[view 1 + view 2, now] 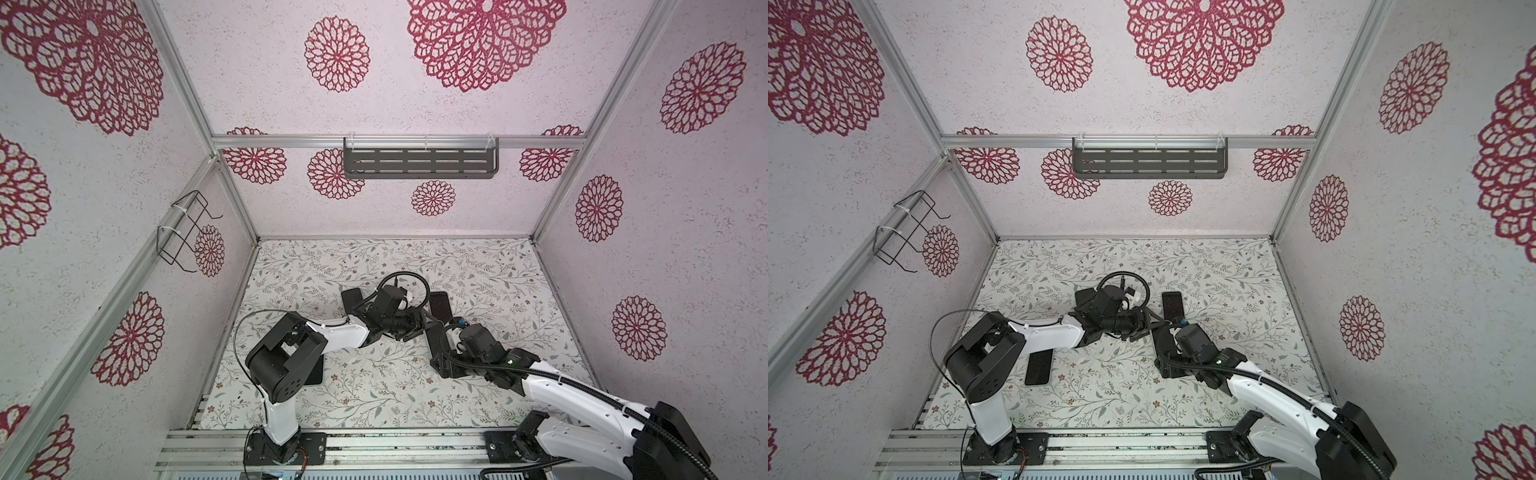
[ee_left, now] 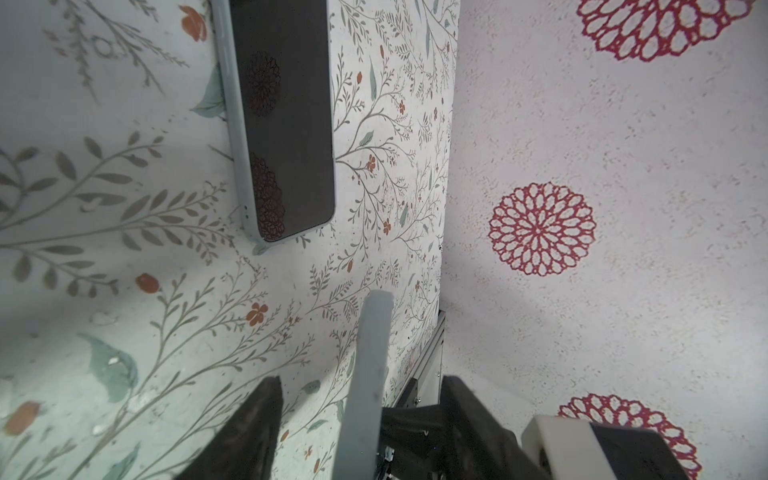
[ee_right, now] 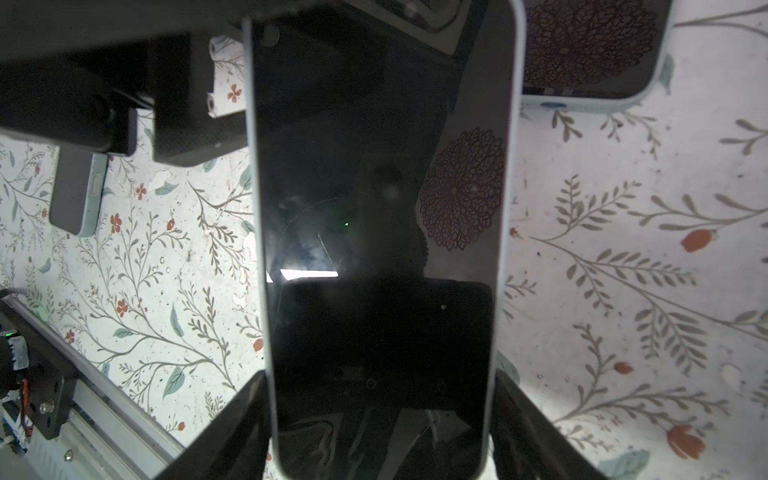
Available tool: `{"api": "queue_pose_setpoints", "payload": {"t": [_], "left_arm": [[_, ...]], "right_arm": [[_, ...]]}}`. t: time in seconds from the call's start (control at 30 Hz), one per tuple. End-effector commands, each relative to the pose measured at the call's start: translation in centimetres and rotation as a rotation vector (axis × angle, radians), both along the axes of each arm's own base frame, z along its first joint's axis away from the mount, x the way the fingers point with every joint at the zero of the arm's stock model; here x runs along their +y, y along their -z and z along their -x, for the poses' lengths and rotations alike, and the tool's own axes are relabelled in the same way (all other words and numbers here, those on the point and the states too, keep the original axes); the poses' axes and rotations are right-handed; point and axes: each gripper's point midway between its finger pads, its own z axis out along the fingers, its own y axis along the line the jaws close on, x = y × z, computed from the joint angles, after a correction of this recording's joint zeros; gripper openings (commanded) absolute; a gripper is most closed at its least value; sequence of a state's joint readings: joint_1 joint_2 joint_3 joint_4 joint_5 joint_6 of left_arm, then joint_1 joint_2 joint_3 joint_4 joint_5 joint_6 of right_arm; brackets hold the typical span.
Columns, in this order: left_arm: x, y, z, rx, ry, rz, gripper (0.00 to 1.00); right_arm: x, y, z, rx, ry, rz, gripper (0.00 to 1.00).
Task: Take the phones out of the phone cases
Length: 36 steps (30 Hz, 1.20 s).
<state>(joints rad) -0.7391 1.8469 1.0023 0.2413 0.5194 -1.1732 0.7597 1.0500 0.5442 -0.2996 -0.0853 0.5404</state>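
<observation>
Presently gripped: phone [image 3: 374, 249], black screen turned toward the right wrist view.
Right pincer [image 3: 378, 376]: closed across the phone's width near one short end, fingers [image 3: 224, 428] tight against both long sides.
Case [image 2: 374, 324]: on the phone, a pale blue rim around the dark glass; seen edge-on from the left wrist view.
Left pincer [image 2: 361, 384]: parted, one finger on each side of the case's thin edge; clear gap on one side, other side too dark to judge; no squeeze visible.
Phone's place: held clear of the table [image 1: 1100, 386], near its middle and slightly toward 3 o'clock, between the two wrists in both top views.
Left arm [image 1: 1054, 332]: reaching in from 8 o'clock, wrist pointed toward 3 o'clock at the phone's far end.
Right arm [image 1: 1266, 386]: reaching in from 4 o'clock.
Second phone [image 1: 1172, 305]: flat on the table, screen up, just at 12 o'clock of the held one.
Third phone [image 1: 1039, 368]: flat at 8 o'clock, beside the left arm's elbow.
Fourth phone [image 1: 1084, 297]: at 10 o'clock, partly hidden behind the left wrist.
</observation>
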Motion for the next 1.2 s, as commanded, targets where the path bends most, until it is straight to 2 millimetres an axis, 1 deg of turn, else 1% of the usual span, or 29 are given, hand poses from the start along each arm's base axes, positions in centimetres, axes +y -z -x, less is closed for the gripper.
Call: {"api": "queue_pose_setpoints", "payload": {"t": [0.0, 0.17, 0.3, 0.4, 0.47, 0.57, 0.63, 0.67, 0.7, 0.73, 0.77, 0.8, 0.83, 0.93, 0.97, 1.0, 1.07, 1.17], "left_arm": [[-0.5, 0.5, 0.5, 0.001, 0.043, -0.019, 0.54], [-0.7, 0.7, 0.9, 0.001, 0.063, -0.024, 0.39], [-0.8, 0.8, 1.0, 0.006, 0.074, -0.025, 0.32], [-0.9, 0.6, 1.1, 0.005, 0.082, -0.022, 0.23], [-0.8, 0.6, 1.1, 0.006, 0.084, -0.031, 0.1], [-0.6, 0.8, 1.1, -0.001, 0.093, -0.082, 0.0], [-0.5, 0.2, 1.0, -0.013, 0.09, -0.082, 0.0], [-0.5, -0.5, 0.9, -0.024, 0.086, -0.077, 0.0], [-0.3, -1.0, 0.7, -0.036, 0.076, -0.079, 0.0], [0.1, -1.8, 0.4, -0.06, 0.056, -0.088, 0.0], [0.7, -2.5, -0.2, -0.084, 0.026, -0.105, 0.0], [1.5, -3.4, -0.8, -0.109, -0.008, -0.119, 0.0], [2.6, -4.5, -1.6, -0.138, -0.056, -0.137, 0.0], [6.5, -8.8, -4.2, -0.241, -0.228, -0.161, 0.0], [8.0, -10.6, -5.0, -0.289, -0.297, -0.165, 0.0], [9.3, -11.9, -5.6, -0.325, -0.356, -0.168, 0.0], [11.9, -15.2, -6.7, -0.412, -0.483, -0.14, 0.0], [13.5, -20.0, -7.3, -0.533, -0.599, -0.025, 0.0]], "right_arm": [[1.7, -2.9, -1.4, -0.09, -0.024, -0.061, 0.12], [1.6, -2.7, -1.5, -0.095, -0.024, -0.054, 0.12], [1.5, -2.4, -1.6, -0.098, -0.024, -0.046, 0.11], [1.5, -2.3, -1.7, -0.1, -0.024, -0.04, 0.11], [1.5, -2.3, -1.8, -0.105, -0.024, -0.033, 0.11], [1.3, -2.3, -2.2, -0.126, -0.017, -0.012, 0.11], [1.2, -2.5, -2.6, -0.141, -0.014, 0.0, 0.11], [1.2, -2.8, -2.9, -0.155, -0.009, 0.002, 0.15], [1.3, -3.2, -3.1, -0.166, -0.004, -0.004, 0.23], [1.4, -3.7, -3.4, -0.18, 0.005, -0.015, 0.35], [1.6, -4.4, -3.7, -0.192, 0.016, -0.033, 0.5], [1.8, -5.1, -3.9, -0.205, 0.026, -0.057, 0.6], [2.1, -6.3, -4.1, -0.225, 0.036, -0.093, 0.68], [2.9, -10.1, -4.5, -0.284, 0.07, -0.233, 0.84], [3.0, -11.6, -4.6, -0.306, 0.09, -0.288, 0.89], [3.1, -12.8, -4.7, -0.326, 0.104, -0.336, 0.91], [3.2, -15.6, -4.9, -0.368, 0.136, -0.444, 0.92], [3.6, -19.6, -5.4, -0.428, 0.174, -0.603, 0.92]]}}
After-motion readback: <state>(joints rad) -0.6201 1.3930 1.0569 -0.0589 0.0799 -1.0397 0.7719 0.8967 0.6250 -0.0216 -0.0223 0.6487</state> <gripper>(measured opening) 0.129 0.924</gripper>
